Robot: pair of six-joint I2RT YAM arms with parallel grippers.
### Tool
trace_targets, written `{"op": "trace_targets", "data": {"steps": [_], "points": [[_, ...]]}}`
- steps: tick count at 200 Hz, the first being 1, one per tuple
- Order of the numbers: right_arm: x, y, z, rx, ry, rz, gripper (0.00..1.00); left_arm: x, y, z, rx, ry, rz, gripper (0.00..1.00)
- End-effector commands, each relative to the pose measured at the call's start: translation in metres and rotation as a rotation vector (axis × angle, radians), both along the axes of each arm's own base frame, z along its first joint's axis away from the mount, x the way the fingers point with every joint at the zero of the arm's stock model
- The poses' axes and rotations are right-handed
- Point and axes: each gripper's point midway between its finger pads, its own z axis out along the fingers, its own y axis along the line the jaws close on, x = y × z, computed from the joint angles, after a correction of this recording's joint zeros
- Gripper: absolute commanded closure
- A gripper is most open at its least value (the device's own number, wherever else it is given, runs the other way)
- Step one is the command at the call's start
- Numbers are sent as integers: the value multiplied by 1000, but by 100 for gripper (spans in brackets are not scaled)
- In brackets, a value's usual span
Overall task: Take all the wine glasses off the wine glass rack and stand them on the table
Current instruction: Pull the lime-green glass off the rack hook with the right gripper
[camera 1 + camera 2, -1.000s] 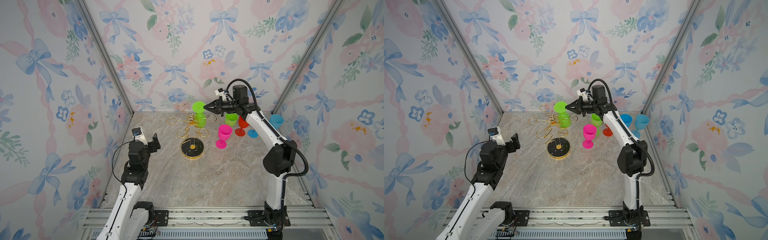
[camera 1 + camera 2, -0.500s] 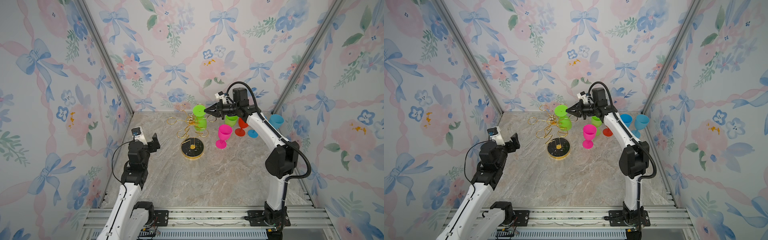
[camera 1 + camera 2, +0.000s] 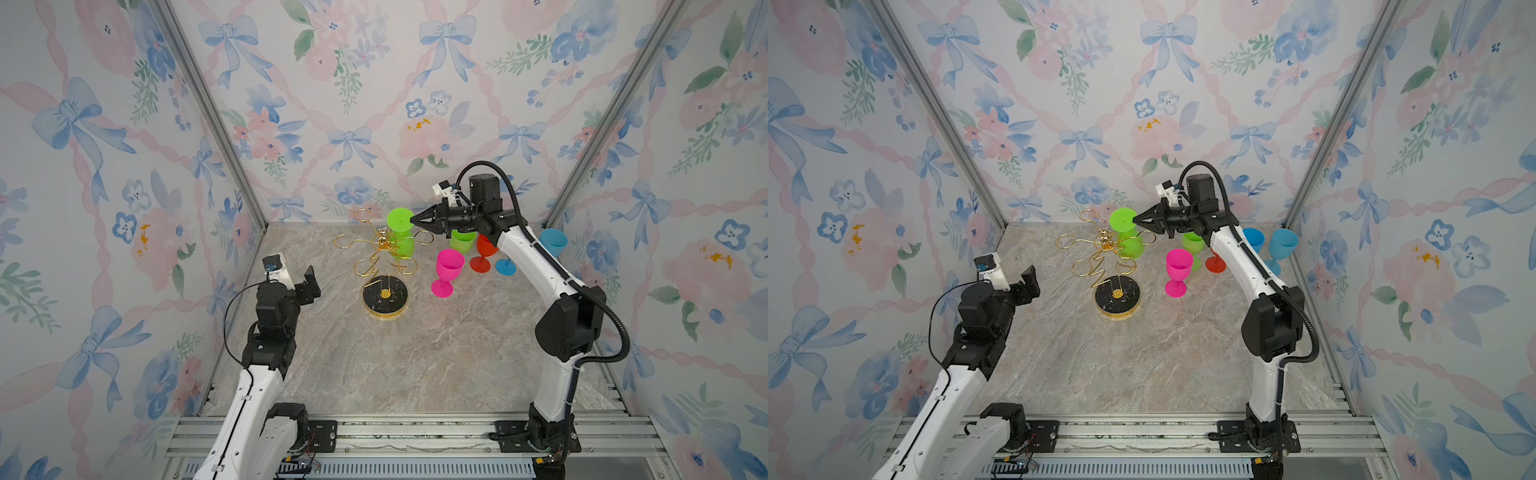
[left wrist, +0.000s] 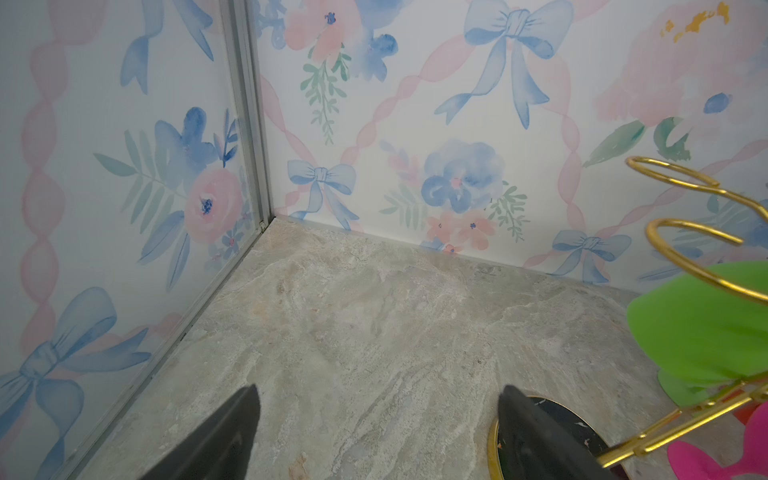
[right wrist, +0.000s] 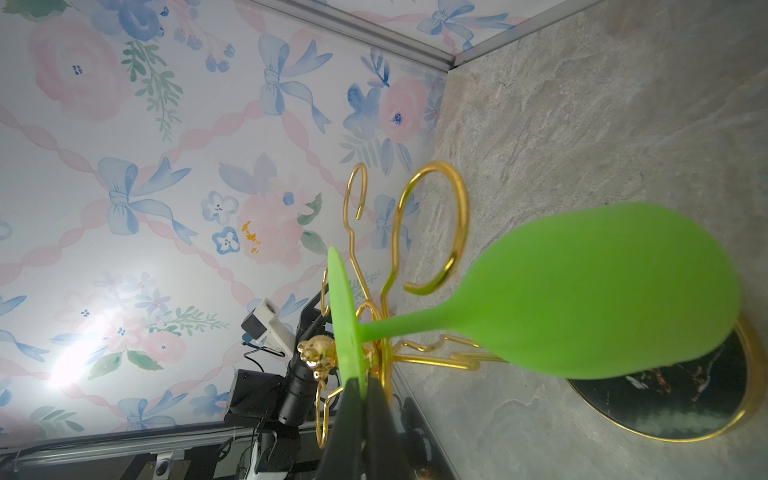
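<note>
Surface: marble tabletop (image 3: 415, 353), floral walls around.
Rack: wine glass rack (image 3: 385, 296) stands upright, centre-far.
Glass: green wine glass (image 3: 402, 245) is upside down at the rack's far-right side.
Right tool: right gripper (image 3: 413, 219) pinches the glass's foot edge.
Left tool: left gripper (image 4: 377, 392) spread, empty, near left.

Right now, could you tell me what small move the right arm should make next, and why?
Probably draw the green wine glass sideways, away from the centre of the wine glass rack. The right gripper is shut on its foot, and its stem sits among the gold wires near the hub.
</note>
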Motion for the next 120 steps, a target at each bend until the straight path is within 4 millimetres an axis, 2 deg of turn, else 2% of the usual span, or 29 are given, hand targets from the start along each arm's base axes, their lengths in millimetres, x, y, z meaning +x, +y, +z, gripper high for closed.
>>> {"op": "trace_targets", "data": {"steps": [1,38,120], "points": [[-12,-11,22,21,-48,8,100,1,0,7,-16,-24,-6,9],[-7,-24,27,28,-59,-20,100,0,0,8,-17,-28,-5,9],[-1,-36,27,41,-69,-47,100,0,1,8,-16,-28,1,9]]}}
